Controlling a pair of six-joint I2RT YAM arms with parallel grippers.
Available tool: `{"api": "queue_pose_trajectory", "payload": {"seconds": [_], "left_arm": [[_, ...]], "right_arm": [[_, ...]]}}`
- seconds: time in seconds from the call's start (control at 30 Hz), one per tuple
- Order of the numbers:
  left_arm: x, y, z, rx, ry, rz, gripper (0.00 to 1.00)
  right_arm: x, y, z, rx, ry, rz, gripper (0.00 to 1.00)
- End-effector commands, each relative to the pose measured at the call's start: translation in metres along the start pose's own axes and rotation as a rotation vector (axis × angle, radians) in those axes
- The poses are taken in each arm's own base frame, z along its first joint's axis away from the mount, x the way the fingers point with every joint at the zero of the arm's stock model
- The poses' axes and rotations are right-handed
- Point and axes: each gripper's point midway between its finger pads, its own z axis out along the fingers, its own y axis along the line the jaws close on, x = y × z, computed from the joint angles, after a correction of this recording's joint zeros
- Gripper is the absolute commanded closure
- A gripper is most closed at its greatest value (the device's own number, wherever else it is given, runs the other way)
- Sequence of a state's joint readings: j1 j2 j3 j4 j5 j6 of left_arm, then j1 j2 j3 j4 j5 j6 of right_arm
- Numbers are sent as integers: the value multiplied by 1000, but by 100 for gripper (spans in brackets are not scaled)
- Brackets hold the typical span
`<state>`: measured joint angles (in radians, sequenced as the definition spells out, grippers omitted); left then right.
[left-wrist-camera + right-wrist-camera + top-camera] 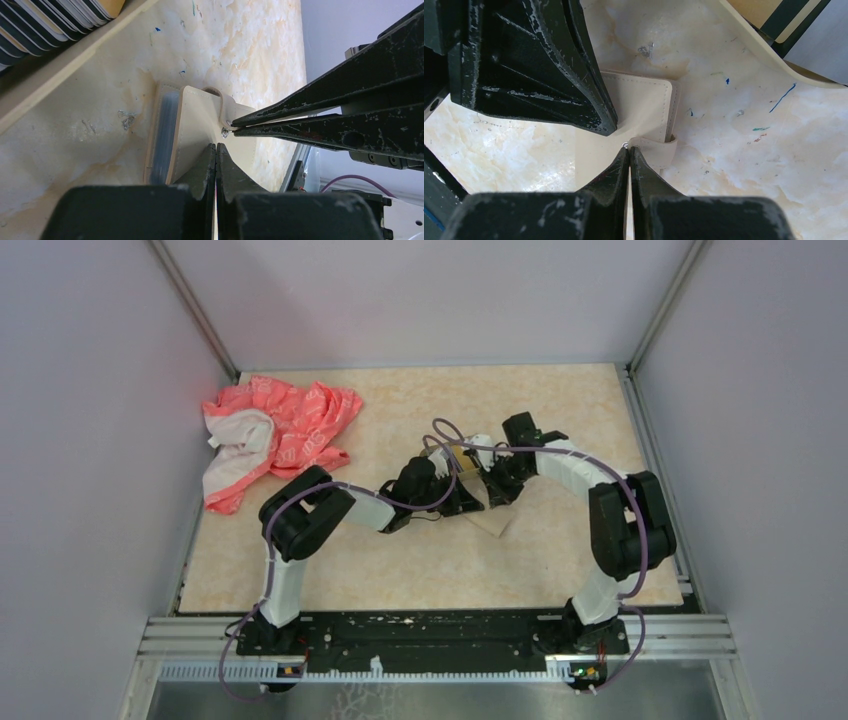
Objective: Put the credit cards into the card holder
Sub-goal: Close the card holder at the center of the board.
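Observation:
A pale-rimmed box holds credit cards (60,20) standing on edge in dark and white stripes; it also shows in the right wrist view (764,50) and from above (460,456). Beside it on the table lies the card holder, a cream leather wallet (192,125) with a snap strap (659,147) and a pale blue edge between its covers. My left gripper (215,146) is shut, its tips resting on the wallet's cover. My right gripper (629,148) is shut too, its tips at the strap's snap stud. Nothing shows between either pair of fingers.
A pink and white cloth (275,435) lies bunched at the back left. Grey walls close the table on three sides. Both arms meet mid-table over the wallet (495,522), with purple cables looping above them.

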<state>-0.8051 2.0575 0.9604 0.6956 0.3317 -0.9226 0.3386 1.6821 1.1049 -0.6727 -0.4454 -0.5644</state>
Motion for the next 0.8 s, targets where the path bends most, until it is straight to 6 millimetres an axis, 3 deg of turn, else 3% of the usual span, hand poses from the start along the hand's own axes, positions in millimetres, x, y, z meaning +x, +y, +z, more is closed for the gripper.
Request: {"api": "queue_pose_trajectory", "payload": {"seconds": [0.0,0.77], "left_arm": [[33,61,-2,-190,89,-25,100],[33,61,-1,-189,89,-25,100]], "right_arm": [[-10,11,-6,3,-36,-40,100],[-3,23,-2,11,-1,-97,100]]}}
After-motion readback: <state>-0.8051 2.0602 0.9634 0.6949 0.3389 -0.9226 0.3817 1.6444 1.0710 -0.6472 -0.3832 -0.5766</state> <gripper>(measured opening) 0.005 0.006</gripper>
